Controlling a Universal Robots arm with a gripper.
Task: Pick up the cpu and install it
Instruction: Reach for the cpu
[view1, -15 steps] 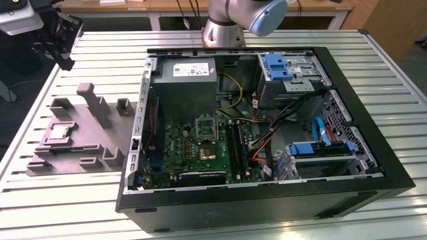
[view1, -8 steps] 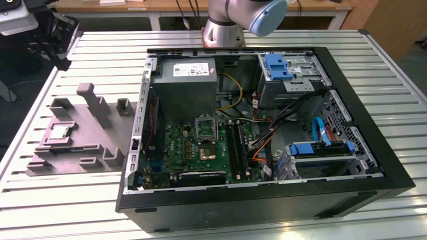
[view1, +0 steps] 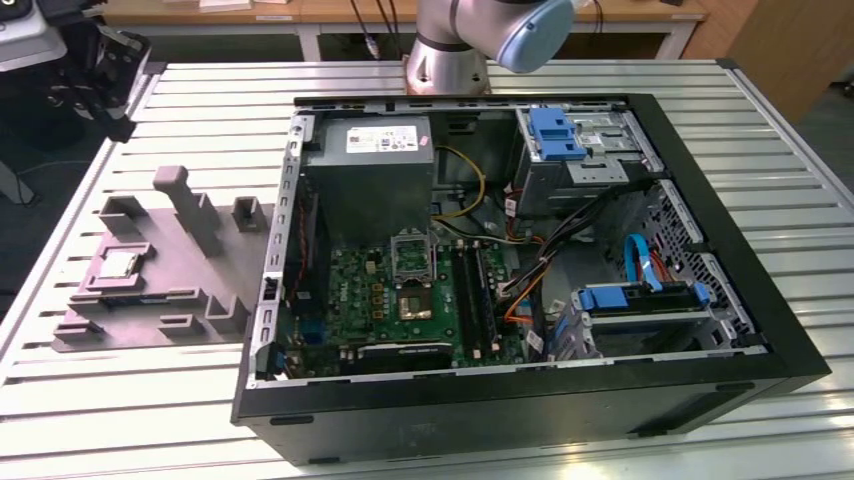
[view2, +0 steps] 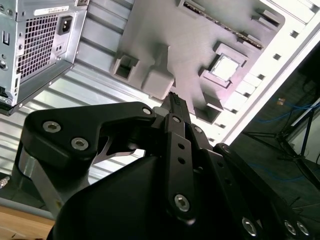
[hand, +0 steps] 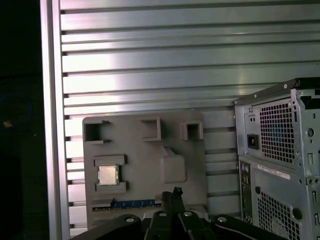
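The cpu (view1: 118, 262), a small pale silvery square chip, lies flat in a recess of the grey fixture plate (view1: 160, 300), on the exterior view's left beside the open computer case (view1: 534, 400). Both wrist views look down on the cpu (hand: 108, 174) (view2: 223, 68) from well above the plate. My gripper (hand: 176, 192) (view2: 174, 97) hangs high over the plate, apart from the cpu, its fingers shut together with nothing between them. Inside the case, the motherboard's metal-framed socket (view1: 416, 304) shows a dark centre, with its lid (view1: 411, 255) raised.
The fixture plate carries upright grey blocks (view1: 187, 205) and a blue-edged strip (hand: 132, 203). The case holds a power supply (view1: 380, 170), blue drive brackets (view1: 555, 132), and cables (view1: 534, 270). The slatted metal table (view1: 441, 440) ends close beyond the plate.
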